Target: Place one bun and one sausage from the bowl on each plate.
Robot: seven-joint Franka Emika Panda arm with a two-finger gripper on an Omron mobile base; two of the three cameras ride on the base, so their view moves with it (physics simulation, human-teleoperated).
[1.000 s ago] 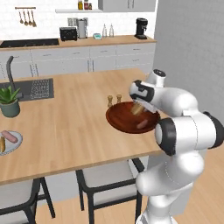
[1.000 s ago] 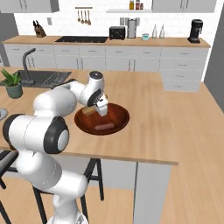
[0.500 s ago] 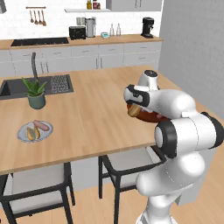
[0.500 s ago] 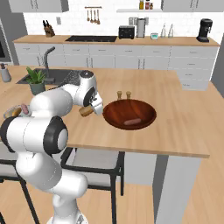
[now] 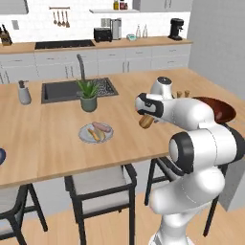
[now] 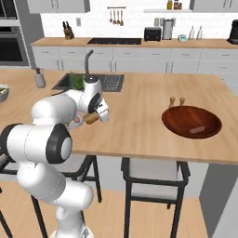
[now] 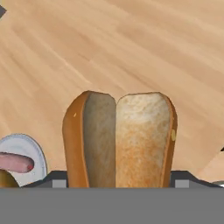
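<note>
My gripper (image 5: 145, 119) is shut on a golden-tan bun (image 5: 146, 122) and holds it above the wooden island, right of the pale grey-white plate (image 5: 85, 137). That plate carries a pink sausage (image 5: 102, 127) and a bun (image 5: 94, 134). In the hand view the held bun (image 7: 120, 140) stands close up, with the plate (image 7: 26, 151) and its sausage (image 7: 15, 162) at lower left. The dark red-brown bowl (image 6: 181, 118) lies far to the right with one sausage (image 6: 197, 130) in it. A dark blue rim, perhaps the other plate (image 5: 1, 156), shows at the left edge.
A potted plant (image 5: 88, 95), a sink (image 5: 62, 91) and a soap dispenser (image 5: 24, 92) stand behind the plate. Two small wooden shakers (image 6: 176, 100) are beside the bowl. Stools (image 5: 100, 184) are tucked under the island's near edge.
The base has driven left along the island, so the whole scene shifted: the bowl now lies far right and the grey-white plate has come near. The bun stays in my gripper.
</note>
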